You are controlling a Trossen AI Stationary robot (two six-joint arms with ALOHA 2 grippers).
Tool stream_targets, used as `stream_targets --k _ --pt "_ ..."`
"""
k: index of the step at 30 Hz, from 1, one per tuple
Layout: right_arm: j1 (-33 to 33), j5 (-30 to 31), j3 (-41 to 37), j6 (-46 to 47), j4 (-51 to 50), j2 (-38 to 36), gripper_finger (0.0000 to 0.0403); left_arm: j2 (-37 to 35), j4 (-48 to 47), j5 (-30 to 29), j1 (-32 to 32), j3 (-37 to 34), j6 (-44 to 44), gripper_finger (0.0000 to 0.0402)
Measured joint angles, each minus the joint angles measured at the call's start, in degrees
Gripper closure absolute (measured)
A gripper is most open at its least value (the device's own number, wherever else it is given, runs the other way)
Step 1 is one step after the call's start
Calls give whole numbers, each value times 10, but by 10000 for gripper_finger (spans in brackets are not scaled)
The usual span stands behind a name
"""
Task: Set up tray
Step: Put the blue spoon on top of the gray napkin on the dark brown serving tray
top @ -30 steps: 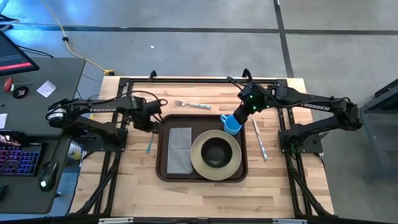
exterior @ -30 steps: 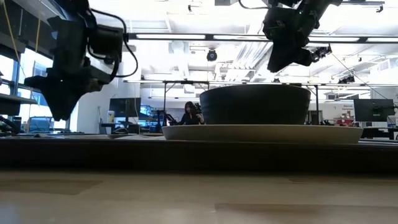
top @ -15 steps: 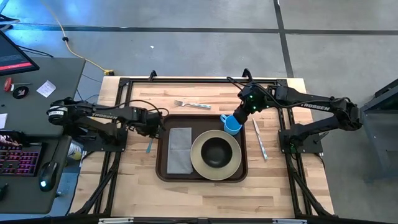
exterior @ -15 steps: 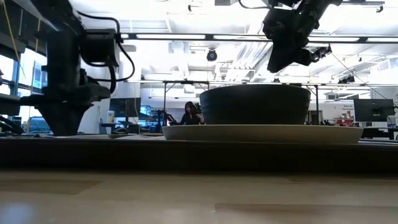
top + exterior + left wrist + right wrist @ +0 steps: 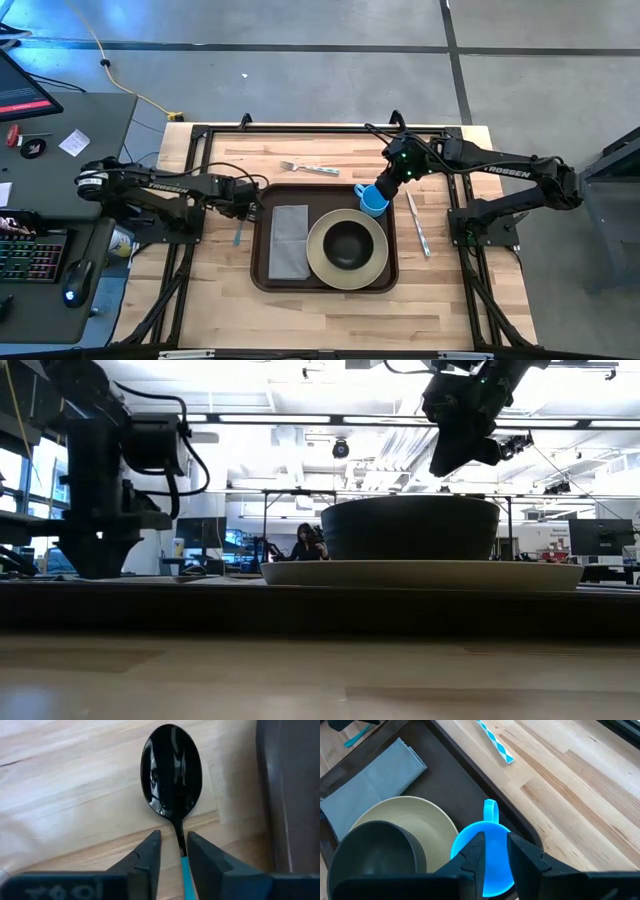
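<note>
The dark brown tray (image 5: 262, 270) lies mid-table and carries a grey napkin (image 5: 289, 240), a beige plate (image 5: 320, 262) and a dark bowl (image 5: 347, 243). A spoon (image 5: 240, 232) with a black bowl (image 5: 172, 770) and a blue handle lies flat on the wood just left of the tray. My left gripper (image 5: 248, 205) (image 5: 174, 837) is down at the table over the spoon, closing on it. My right gripper (image 5: 380, 190) (image 5: 495, 840) hangs over the tray's far right corner, part open and empty above a blue cup (image 5: 372, 202) (image 5: 467, 847). My left gripper comes from above, pointing down, fingers across the spoon. They straddle it where the black neck (image 5: 178, 837) meets the blue handle. The spoon lies flat on the table, its bowl sticking out beyond the fingertips. My right gripper is above the blue cup, slanting down from the table's right. Both fingers are clear of its rim. The cup stands upright on the tray's corner.
A fork (image 5: 308, 168) lies on the wood beyond the tray's far edge, and a knife (image 5: 417, 222) lies right of the tray. Bare wood runs along the table's near side. The low view shows the bowl on the plate (image 5: 420, 572) in front of both arms.
My left gripper has come down to the table beside the tray's left edge, over the spoon, and has turned to point straight down. The spoon has stayed where it was. The right arm and the cup have kept still.
</note>
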Motion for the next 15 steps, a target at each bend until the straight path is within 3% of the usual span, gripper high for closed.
stream_targets --k 12,15 --pt "0 5 0 0 0 0 332 6 -16 1 0 0 -2 368" --pt "0 10 0 0 0 0 332 3 -15 6 0 -1 -3 371"
